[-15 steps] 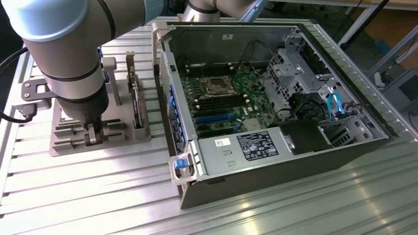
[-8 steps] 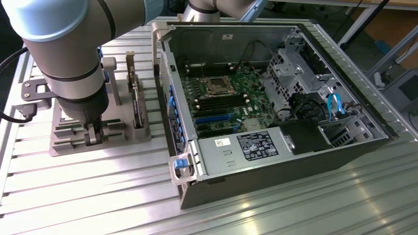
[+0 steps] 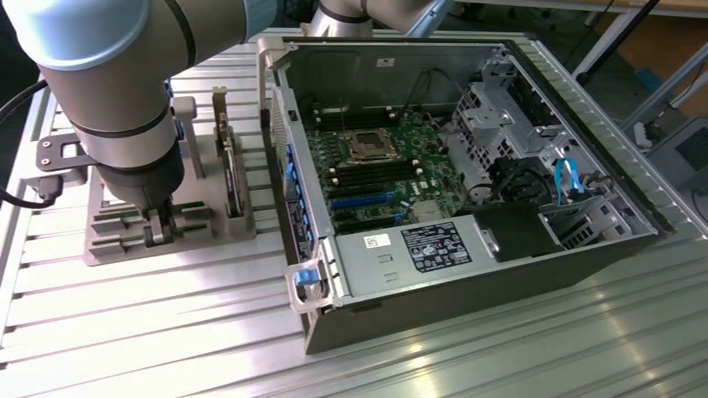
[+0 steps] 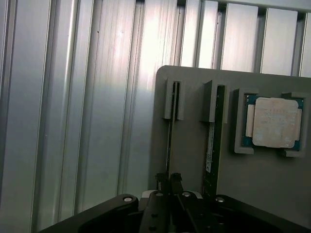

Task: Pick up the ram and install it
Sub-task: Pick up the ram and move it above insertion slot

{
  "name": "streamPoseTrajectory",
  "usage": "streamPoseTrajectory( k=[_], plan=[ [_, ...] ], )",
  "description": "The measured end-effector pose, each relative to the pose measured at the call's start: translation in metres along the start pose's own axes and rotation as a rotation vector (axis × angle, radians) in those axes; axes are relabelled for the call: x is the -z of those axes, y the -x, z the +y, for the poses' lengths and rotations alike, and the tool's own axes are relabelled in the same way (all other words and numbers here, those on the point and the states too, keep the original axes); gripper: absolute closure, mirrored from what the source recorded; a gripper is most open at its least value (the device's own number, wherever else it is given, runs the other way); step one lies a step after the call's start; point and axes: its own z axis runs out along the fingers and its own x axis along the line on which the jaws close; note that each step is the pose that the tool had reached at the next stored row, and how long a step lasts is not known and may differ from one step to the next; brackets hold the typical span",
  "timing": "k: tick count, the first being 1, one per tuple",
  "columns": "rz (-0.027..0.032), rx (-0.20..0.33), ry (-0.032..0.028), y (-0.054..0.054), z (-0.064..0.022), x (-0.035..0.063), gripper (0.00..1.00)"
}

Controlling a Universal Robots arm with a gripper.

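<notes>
One slim ram (image 4: 170, 145) stands on edge in a grey holder (image 4: 194, 155) on the table (image 4: 73, 121), the end effector (image 4: 168, 177) seemingly clamped across it; light, stiff, likely fragile, best gripped mid-length.

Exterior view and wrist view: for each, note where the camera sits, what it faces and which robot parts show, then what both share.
Exterior view: off the arm and high, looking down at the open computer case and slatted table; the arm and gripper show at the exterior view's left.
Wrist view: on the wrist, looking along the gripper down at the ram on edge in the grey holder.
Both share the gripper, holder and table.
</notes>
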Motion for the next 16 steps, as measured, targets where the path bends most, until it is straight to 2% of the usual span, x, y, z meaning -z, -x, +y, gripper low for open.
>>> streamPoseTrajectory(
  k=[8,12,16],
  plan=[
    [0.0,0.0,0.0,0.0,0.0,0.0,0.87],
    [-0.0001,0.0,-0.0002,0.0001,0.0001,0.0047,0.87],
    [-0.0005,-0.013,-0.0002,0.0001,0.0002,0.005,0.87]
  ],
)
